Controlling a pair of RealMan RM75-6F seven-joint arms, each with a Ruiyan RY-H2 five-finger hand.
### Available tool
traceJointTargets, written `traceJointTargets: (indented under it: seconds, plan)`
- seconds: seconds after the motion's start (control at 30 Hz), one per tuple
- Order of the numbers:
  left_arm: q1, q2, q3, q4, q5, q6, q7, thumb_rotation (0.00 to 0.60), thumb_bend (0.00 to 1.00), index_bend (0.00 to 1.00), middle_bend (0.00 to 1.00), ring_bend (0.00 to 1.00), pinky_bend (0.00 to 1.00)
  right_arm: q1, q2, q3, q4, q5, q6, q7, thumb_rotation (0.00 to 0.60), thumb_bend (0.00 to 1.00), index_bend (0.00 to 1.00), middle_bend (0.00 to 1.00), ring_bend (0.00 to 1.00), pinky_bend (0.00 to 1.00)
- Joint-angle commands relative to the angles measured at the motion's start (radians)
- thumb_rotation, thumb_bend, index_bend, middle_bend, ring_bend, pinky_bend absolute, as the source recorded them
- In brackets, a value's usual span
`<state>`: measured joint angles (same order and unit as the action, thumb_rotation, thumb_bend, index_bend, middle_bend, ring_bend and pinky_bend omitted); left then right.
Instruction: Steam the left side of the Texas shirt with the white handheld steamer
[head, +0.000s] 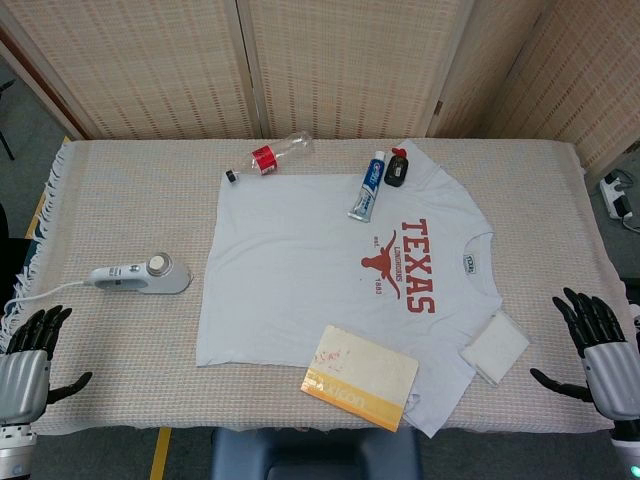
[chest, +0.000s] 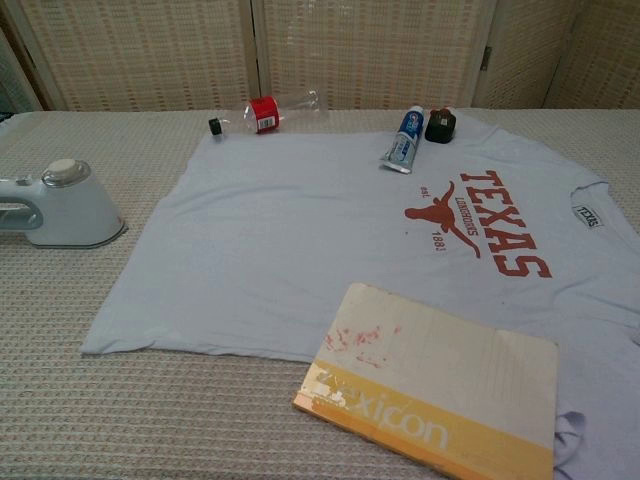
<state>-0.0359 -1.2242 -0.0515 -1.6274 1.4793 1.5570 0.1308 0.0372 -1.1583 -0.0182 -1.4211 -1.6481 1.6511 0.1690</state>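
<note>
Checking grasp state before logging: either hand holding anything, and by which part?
Nothing is held. The left hand and right hand rest open at the table's near corners, and the steamer lies untouched beside the shirt.

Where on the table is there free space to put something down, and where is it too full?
Free: bare cloth between the steamer and the shirt, and the shirt's plain left half. Crowded: the far edge, with bottle, toothpaste and dark case; the near edge, with book and folded cloth.

White steamer (head: 140, 275) just left of Texas shirt (head: 300, 290)
</note>
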Motion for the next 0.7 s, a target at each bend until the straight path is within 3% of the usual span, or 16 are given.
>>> traceJointTargets:
  seconds: [0.03, 0.4, 0.6, 0.7]
  plan:
    - [0.0, 0.002, 0.0, -0.003, -0.004, -0.004, 0.002, 0.6, 0.05, 0.16, 0.14, 0.1, 0.18, 0.007, 0.0, 0.002, -0.001, -0.006, -0.01, -0.004, 0.49, 0.0, 0.0, 0.0, 0.0, 0.05]
    - [0.004, 0.019, 0.01, -0.014, -0.01, -0.019, -0.017, 0.6, 0.05, 0.16, 0.15, 0.1, 0.18, 0.048, 0.036, -0.008, -0.044, -0.018, -0.104, -0.01, 0.493, 0.02, 0.0, 0.0, 0.0, 0.05]
    - [0.0, 0.025, 0.007, -0.022, -0.004, -0.021, -0.02, 0.6, 0.05, 0.16, 0.16, 0.11, 0.18, 0.069, 0.064, -0.024, -0.075, -0.027, -0.155, 0.025, 0.496, 0.43, 0.0, 0.0, 0.0, 0.05]
    - [-0.016, 0.023, -0.009, -0.024, -0.005, -0.03, -0.033, 0.6, 0.05, 0.16, 0.17, 0.12, 0.18, 0.077, 0.073, -0.028, -0.081, -0.032, -0.17, 0.037, 0.497, 0.55, 0.0, 0.0, 0.0, 0.05]
